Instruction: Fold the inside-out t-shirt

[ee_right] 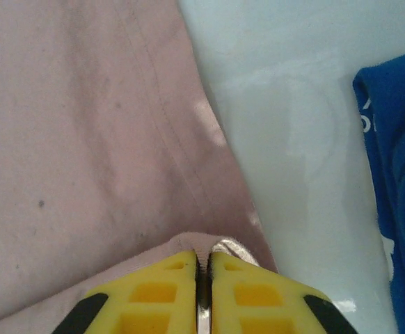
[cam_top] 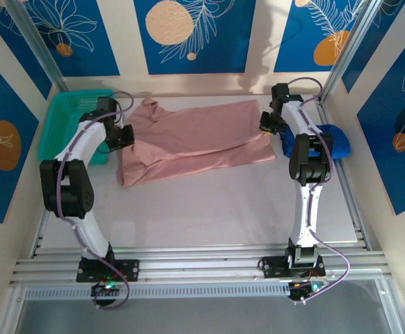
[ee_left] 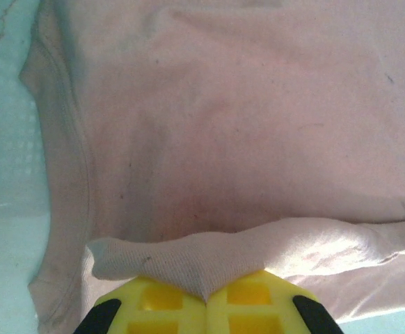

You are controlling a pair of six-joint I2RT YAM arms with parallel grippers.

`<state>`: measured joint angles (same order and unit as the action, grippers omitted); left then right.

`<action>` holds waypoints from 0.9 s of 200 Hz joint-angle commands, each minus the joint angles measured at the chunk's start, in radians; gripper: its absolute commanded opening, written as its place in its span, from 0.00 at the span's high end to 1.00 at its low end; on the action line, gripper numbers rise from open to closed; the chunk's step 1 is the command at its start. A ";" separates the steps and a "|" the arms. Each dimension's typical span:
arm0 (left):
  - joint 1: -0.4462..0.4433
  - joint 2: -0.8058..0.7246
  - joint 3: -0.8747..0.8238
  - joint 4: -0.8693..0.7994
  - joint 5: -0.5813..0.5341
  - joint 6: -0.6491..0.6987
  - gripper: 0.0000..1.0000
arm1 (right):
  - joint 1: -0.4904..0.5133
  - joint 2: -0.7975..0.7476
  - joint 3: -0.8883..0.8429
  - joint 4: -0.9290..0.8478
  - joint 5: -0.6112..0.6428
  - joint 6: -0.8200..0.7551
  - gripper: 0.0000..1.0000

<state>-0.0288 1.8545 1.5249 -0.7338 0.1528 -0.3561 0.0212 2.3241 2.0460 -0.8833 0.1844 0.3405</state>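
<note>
Blue-and-cream leaf-print walls (cam_top: 195,31) box in a pale table (cam_top: 209,209), and stretched across its far half we've got the t-shirt (cam_top: 195,136), lying flat-ish, running left to right, with a long crease along its near side.

Over on the left, the left gripper (cam_top: 127,136) sits right at the shirt's left end, just beside the teal basket (cam_top: 67,122) in the far-left corner. From the wrist camera, the left gripper (ee_left: 206,296) has its yellow fingers (ee_left: 154,306) pressed together, and a raised ridge of t-shirt (ee_left: 223,139) cloth is pinched in the seam between them. That's a firm hold.

On the right, the right gripper (cam_top: 266,125) is about midway along the shirt's right edge. Its wrist view shows the gripper (ee_right: 202,268) with only a sliver of a gap between the fingers (ee_right: 161,292), and the stitched hem of the t-shirt (ee_right: 84,139) caught in it, a little loop of fabric poking up. Bare table (ee_right: 293,104) lies just to the right, then the blue garment (ee_right: 397,174), apart from the shirt, bunched by the right wall (cam_top: 338,142).
</note>
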 commanded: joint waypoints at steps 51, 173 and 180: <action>0.015 0.199 0.161 0.059 0.000 -0.023 1.00 | -0.038 0.071 0.172 0.007 -0.115 0.066 0.72; 0.016 0.230 0.170 0.093 -0.072 -0.018 0.98 | 0.178 -0.304 -0.465 0.319 -0.280 -0.063 0.68; 0.016 0.234 0.178 0.096 -0.077 -0.021 0.93 | 0.184 -0.302 -0.467 0.318 -0.280 -0.061 0.68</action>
<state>-0.0280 2.0617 1.6516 -0.6666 0.1085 -0.3676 0.1898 2.0247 1.6043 -0.5915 -0.0563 0.3031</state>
